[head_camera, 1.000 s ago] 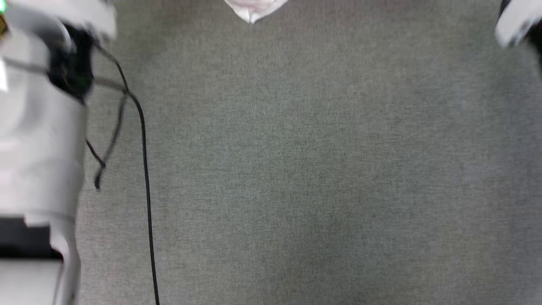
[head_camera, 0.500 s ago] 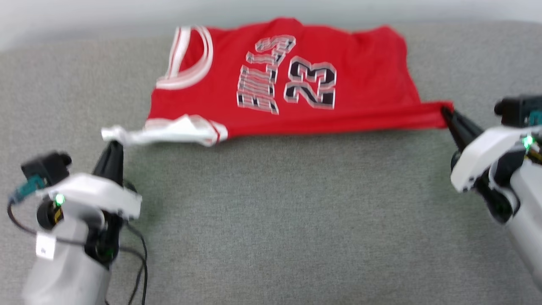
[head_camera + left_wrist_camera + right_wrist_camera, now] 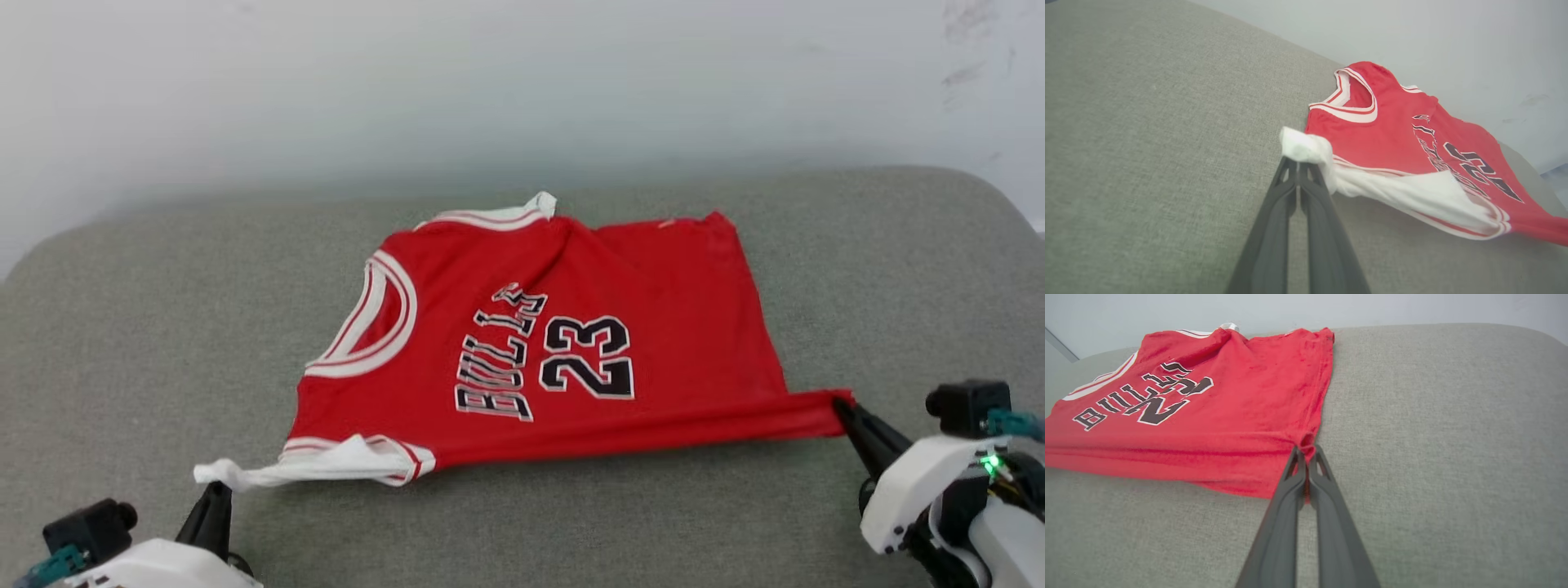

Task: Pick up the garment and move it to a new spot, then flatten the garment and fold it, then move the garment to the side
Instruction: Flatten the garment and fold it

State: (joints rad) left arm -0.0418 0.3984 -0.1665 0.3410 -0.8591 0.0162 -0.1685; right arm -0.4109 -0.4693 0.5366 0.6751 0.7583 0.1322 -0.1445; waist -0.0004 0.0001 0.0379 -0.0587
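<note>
Garment point(image 3: 571, 327) lies print-up on the grey cloth-covered counter point(image 3: 122, 327), collar toward robot's L, hem toward R. Its near edge is stretched taut btw the two grippers.

L gripper point(image 3: 218, 490), low L in head view: jaws clenched on the bunched tip of the white sleeve point(image 3: 326, 464). In L wrist view the fingers point(image 3: 1274, 228) press together w/ white cloth wadded at the tips.

R gripper point(image 3: 842, 406): jaws clenched on the near hem corner point(image 3: 808, 404). In R wrist view the fingers point(image 3: 1282, 522) pinch red cloth.

Vs 0.5 s ago: the whole head view has shifted, the camera moved, and the grippers also dragged the garment nearer me, away from the wall. Garment now sits lower in frame and sharp, w/ more pale wall point(image 3: 522, 82) above. Far sleeve trim point(image 3: 498, 214) now shows at the far edge. Grips unchanged: L on sleeve, R on hem corner.

Vs 1 s ago: head view then had mostly bare grey cloth w/ a white scrap at the top edge.
</note>
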